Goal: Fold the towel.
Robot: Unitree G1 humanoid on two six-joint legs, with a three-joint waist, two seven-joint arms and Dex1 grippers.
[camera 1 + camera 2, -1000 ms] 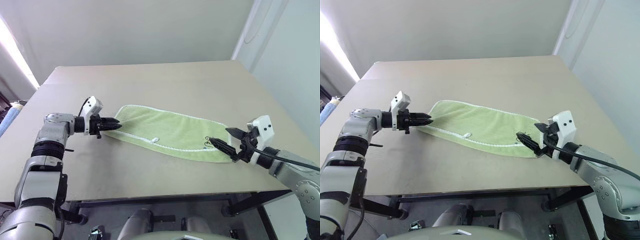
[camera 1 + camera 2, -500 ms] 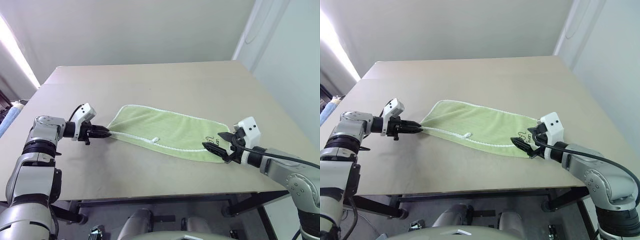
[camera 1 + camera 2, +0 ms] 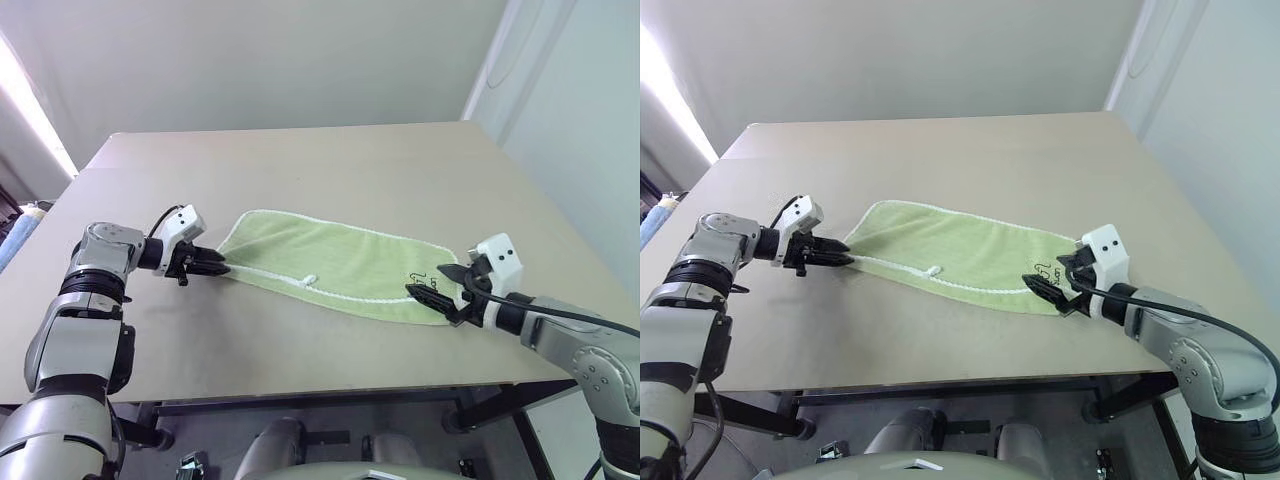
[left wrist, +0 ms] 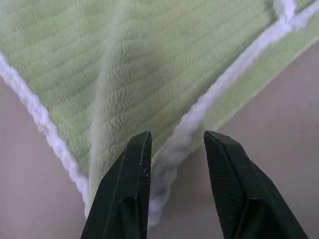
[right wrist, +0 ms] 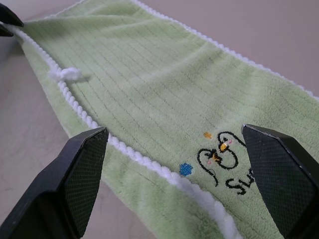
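Grasp step: left gripper [image 4: 172, 149] fingers apart around the towel [image 3: 330, 260] corner, right gripper [image 5: 174, 164] fingers wide apart over its other end on the bench [image 3: 400, 170]. Next likely: close both.

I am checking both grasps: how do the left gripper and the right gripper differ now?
The left gripper has its fingers narrowly apart around the towel's corner; the right gripper has its fingers wide apart over the embroidered end. Both are open, low over the table.

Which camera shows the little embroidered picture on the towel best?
The right wrist view: the embroidery on the towel sits close between the open right gripper fingers. Both eye views show it as a tiny dark mark.
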